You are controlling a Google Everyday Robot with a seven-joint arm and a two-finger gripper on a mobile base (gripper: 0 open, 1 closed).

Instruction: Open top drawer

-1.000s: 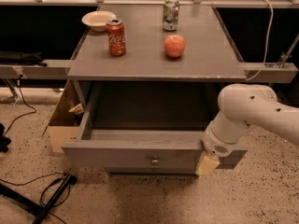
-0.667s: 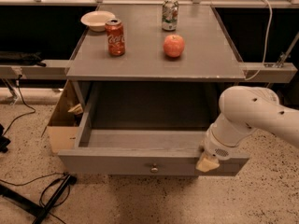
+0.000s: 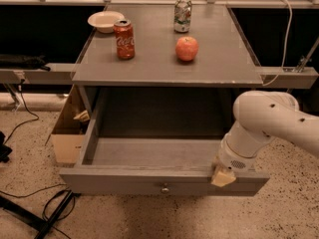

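Top drawer (image 3: 119,182), grey, stands pulled well out from beneath the bench (image 3: 224,63). Its deep box is open to view, and a small round knob (image 3: 164,188) sits mid-front. On the front's upper edge, near its right corner, rests the hand (image 3: 223,176) of the white arm (image 3: 269,118); whether it is open or closed cannot be told. The bench carries a red cola can (image 3: 124,39), an apple (image 3: 187,48), a green-and-white can (image 3: 182,15) and, near the far left corner, a bowl (image 3: 105,21).
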